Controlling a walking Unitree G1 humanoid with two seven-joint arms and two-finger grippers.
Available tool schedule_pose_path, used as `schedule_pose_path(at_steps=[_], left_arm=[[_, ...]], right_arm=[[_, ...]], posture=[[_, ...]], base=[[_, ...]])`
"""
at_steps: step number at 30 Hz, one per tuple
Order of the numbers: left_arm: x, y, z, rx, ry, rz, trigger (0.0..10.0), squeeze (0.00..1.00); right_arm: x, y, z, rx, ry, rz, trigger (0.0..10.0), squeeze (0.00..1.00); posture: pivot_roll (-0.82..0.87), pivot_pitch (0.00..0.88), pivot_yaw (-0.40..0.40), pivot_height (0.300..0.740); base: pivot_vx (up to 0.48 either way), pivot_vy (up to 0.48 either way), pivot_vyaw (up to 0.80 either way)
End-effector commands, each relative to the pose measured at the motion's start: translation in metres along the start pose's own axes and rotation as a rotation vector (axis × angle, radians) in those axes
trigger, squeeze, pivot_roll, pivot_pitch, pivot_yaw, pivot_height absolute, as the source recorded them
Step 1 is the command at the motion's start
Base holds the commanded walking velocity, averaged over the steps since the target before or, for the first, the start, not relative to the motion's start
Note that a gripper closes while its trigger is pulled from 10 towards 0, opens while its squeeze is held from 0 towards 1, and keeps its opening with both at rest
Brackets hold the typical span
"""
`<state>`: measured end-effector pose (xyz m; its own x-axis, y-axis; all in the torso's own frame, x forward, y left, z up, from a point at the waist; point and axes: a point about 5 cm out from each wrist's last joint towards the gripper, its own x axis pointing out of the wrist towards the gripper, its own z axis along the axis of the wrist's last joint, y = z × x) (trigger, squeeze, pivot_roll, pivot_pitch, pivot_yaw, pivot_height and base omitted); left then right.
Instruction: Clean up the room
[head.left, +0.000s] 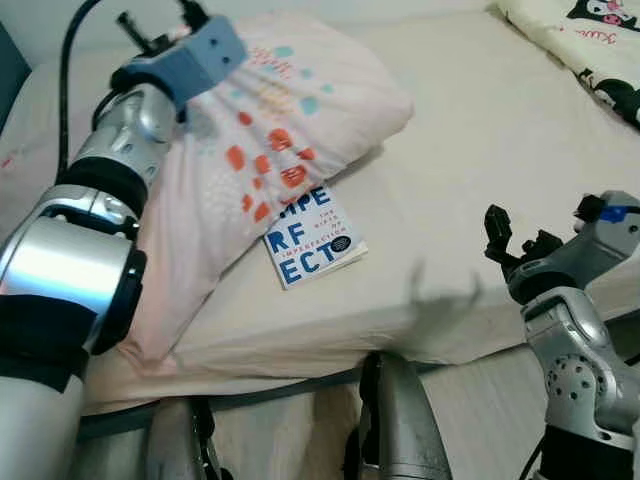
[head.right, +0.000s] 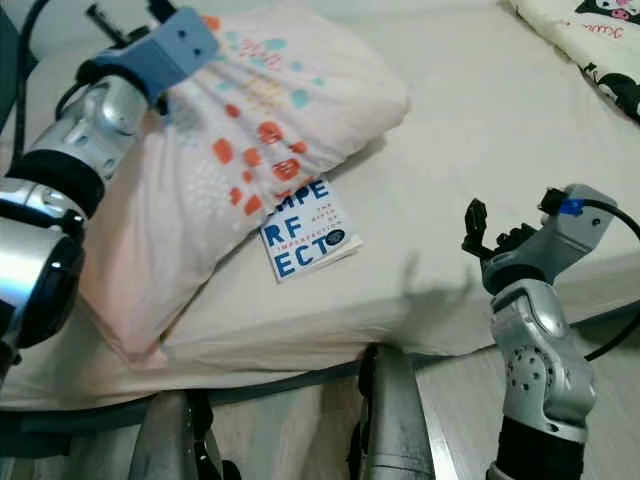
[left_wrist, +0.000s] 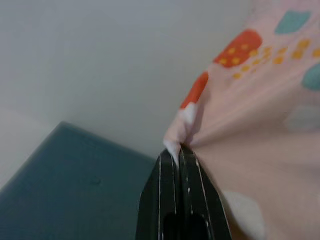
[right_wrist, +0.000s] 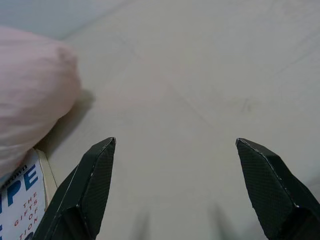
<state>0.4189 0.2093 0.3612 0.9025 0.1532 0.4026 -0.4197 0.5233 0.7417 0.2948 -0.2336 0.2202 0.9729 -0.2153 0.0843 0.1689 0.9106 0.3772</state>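
Note:
A pale pink pillow (head.left: 270, 140) with orange and teal spots lies across the left of the cream bed (head.left: 480, 140). My left gripper (left_wrist: 178, 152) is shut on a corner of the pillow (left_wrist: 260, 100), pinching the fabric at the far left near the wall. A white book with blue lettering (head.left: 312, 240) lies on the sheet, half under the pillow's near edge. My right gripper (right_wrist: 175, 145) is open above the bare sheet at the bed's near right edge, to the right of the book (right_wrist: 20, 200).
A cream blanket with black cartoon prints (head.left: 590, 45) lies at the bed's far right corner. A dark teal headboard (left_wrist: 75, 195) stands behind the pillow corner. Pale wood floor (head.left: 470, 420) and my own legs (head.left: 400, 420) are below the bed's near edge.

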Motion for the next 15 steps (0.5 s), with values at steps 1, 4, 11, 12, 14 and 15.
schedule_pose_path(at_steps=[1,4,11,12,14,15], left_arm=[[0.003,0.030,-0.011,-0.060,0.062,0.140,10.0,0.00],[-0.001,0.048,-0.038,-0.111,0.174,0.223,10.0,0.00],[-0.004,0.084,-0.052,-0.118,0.205,0.356,10.0,0.00],[-0.004,0.088,-0.053,-0.117,0.207,0.373,10.0,0.00],[-0.005,0.092,-0.055,-0.121,0.213,0.388,10.0,0.00],[-0.005,0.094,-0.055,-0.105,0.206,0.379,10.0,0.00]], right_arm=[[-0.003,0.000,0.001,0.003,-0.001,-0.004,10.0,0.00],[-0.004,0.000,-0.001,0.007,0.000,-0.004,10.0,0.00],[0.000,0.001,0.001,0.011,-0.001,0.002,10.0,0.00],[0.001,0.001,0.001,0.011,-0.001,0.005,10.0,0.00],[0.001,0.003,0.001,0.013,-0.001,0.010,10.0,0.00],[0.002,0.003,0.000,0.014,0.001,0.015,10.0,0.00]], posture=[[-0.16,0.247,0.028,0.535],[-0.15,0.248,0.031,0.535],[-0.14,0.237,0.013,0.535],[-0.14,0.237,0.013,0.535],[-0.13,0.235,0.010,0.535],[-0.13,0.232,0.007,0.535]], base=[[0.000,0.000,0.00],[0.000,0.000,0.00],[0.000,0.000,0.00],[0.000,0.000,0.00],[0.000,0.000,0.00],[0.000,0.000,0.00]])
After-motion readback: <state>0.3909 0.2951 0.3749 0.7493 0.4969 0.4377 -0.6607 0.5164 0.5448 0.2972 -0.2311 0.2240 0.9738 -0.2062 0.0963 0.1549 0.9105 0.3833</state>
